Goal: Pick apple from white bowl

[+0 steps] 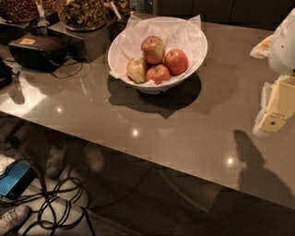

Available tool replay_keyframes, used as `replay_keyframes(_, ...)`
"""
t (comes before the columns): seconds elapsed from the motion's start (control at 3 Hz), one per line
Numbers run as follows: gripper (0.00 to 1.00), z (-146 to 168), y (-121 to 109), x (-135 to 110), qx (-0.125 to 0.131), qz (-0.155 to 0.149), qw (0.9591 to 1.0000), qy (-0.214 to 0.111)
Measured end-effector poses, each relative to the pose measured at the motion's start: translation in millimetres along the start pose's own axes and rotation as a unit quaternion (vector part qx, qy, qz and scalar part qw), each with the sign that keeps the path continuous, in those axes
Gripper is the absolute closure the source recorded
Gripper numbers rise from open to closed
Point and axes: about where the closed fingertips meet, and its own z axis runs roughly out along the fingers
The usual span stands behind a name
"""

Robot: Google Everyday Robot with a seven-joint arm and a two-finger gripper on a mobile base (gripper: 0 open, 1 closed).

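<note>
Since no contact w/ the fruit is seen yet, the step is judged as approach, pre-grasp. Pale yellow-and-white two-finger gripper [278, 108] is seen at 3 o'clock of the view, above the glossy grey-brown counter [138, 120], well apart from the wide round white bowl w/ crumpled white paper lining [123, 40], which sits at 12 o'clock. Gripper open/closed state: fully open. Nothing is visibly held.

Bowl contents: 4 apples, piled touching.
- Target, the red apple w/ yellow-green side patch [153, 49]: at 12 o'clock of the pile, resting highest, propped on the others.
- Mostly pale yellow-green apple [137, 69]: at 8 o'clock.
- Small red apple [158, 73]: at 6 o'clock.
- Evenly red, rounder apple [175, 61]: at 3 o'clock.

Next move, as judged: gripper to be swung toward 10 o'clock across the counter, brought above the bowl, lowered onto the target from the top. Top position means good access. Risk: neighbours could be nudged, paper could be snagged.

Other containers: dark trays of nuts [83, 14] at 11 o'clock behind the bowl, heaped full; not part of the task. Black headset-like box [39, 50] lies at 9 o'clock of the bowl.
</note>
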Motion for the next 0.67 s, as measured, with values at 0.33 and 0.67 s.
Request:
replay_keyframes(0.33,0.0,0.0,0.0,0.0,0.0,0.0,1.0,0.0)
replay_keyframes(0.67,0.0,-3.2,-6.6,-5.9,-0.005,0.013,0.9999,-0.008)
